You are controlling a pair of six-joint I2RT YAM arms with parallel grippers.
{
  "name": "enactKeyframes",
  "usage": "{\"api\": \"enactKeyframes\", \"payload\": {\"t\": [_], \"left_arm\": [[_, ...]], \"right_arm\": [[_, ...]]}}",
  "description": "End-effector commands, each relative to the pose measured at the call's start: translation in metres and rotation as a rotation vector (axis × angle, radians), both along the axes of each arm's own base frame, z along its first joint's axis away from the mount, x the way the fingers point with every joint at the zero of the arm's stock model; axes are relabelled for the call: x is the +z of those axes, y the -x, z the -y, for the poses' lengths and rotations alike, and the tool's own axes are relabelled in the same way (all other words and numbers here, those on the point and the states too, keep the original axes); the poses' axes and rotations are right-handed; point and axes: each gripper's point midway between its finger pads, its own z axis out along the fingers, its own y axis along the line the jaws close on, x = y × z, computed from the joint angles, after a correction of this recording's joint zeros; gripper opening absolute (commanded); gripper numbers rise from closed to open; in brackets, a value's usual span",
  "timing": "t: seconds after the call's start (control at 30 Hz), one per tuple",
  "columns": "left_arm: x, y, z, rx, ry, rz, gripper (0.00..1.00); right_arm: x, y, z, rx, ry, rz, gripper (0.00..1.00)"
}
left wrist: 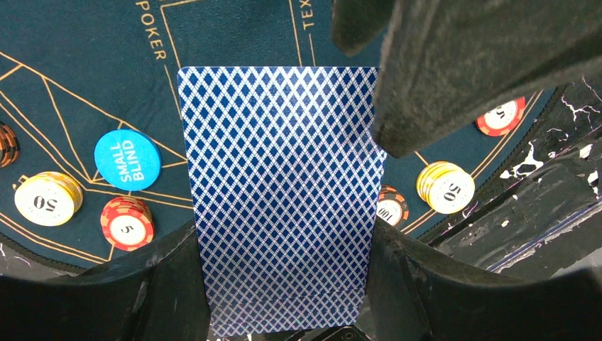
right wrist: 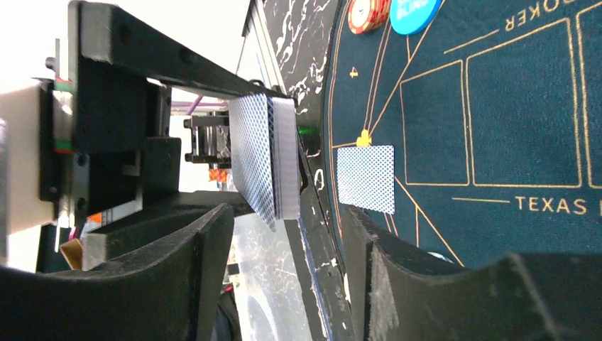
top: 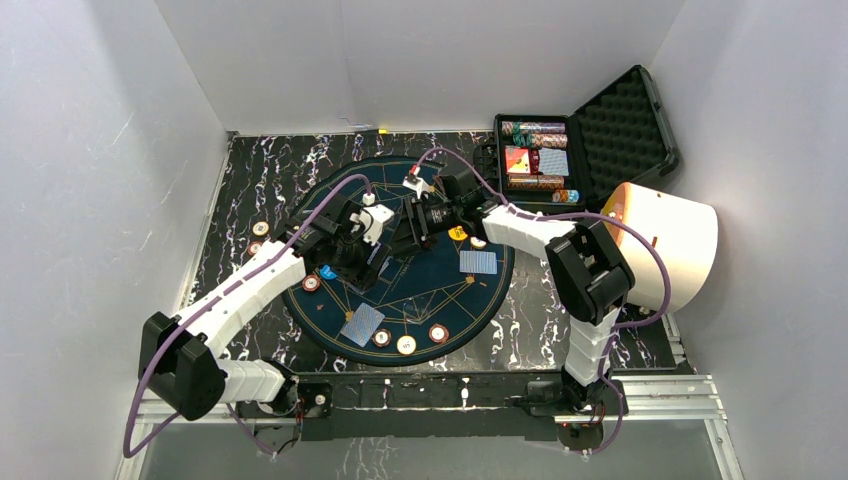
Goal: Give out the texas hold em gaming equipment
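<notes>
Risk rn: left gripper [left wrist: 284,273] clamps the card deck [left wrist: 280,177] center-frame over the felt [left wrist: 71,71], right gripper [right wrist: 291,234] hangs unclenched beside it, so a sloppy pinch prob peels 2+ cards at once.

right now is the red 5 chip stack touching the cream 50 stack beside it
Apart: left wrist view shows felt between the red 5 stack and cream 50 stack.

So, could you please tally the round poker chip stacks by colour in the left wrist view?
Cream chip stacks marked 50: 2
Red chip stacks marked 5: 2
Dark brown-and-orange chip stacks: 2 (one cropped)
Total: 6
</notes>
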Motion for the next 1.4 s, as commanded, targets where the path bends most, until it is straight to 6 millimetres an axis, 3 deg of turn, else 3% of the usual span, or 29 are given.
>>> {"api": "enactKeyframes", "payload": {"t": [0.0,0.43,1.17,1.37], "left_arm": [[0.006,0.006,0.003,-0.028,0.028,0.01,0.0],[0.003,0.008,0.005,-0.03,0.03,-0.001,0.0],[-0.007,0.008,0.006,-0.03,0.013,-0.035,0.0],[-0.006,0.006,0.008,-0.03,0.017,-0.039,0.0]], "right_arm": [[0.018,-0.01,-0.008,0.019,-0.045,0.07,0.63],[0.022,-0.007,-0.009,0.042,-0.017,0.099,0.31],[0.044,-0.005,0.0,0.041,-0.021,0.148,0.08],[0.042,-0.001,0.001,0.067,-0.004,0.134,0.01]]}}
